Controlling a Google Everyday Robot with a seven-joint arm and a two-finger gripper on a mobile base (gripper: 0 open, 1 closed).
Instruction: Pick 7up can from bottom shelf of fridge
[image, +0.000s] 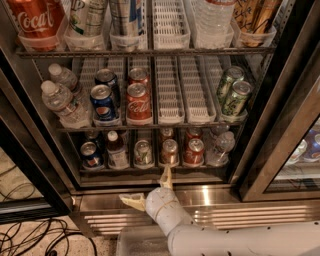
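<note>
The fridge (272, 125) stands open in front of me, with wire racks and a ribbed steel base. On its bottom shelf (150, 170) the 7up can (143, 153), silver-topped with a greenish-white body, stands third from the left. My gripper (149, 190) is below the shelf's front edge, in front of the steel base, just under and slightly right of the can and apart from it. It is open and empty. One finger (166, 177) points up toward the shelf and the other (132, 201) points left.
The bottom shelf also holds a blue Pepsi can (91, 154), a small bottle (118, 150), a brownish can (170, 152), a red can (194, 152) and a water bottle (220, 147). The rack above holds cans and bottles. Cables (30, 237) lie on the floor at left.
</note>
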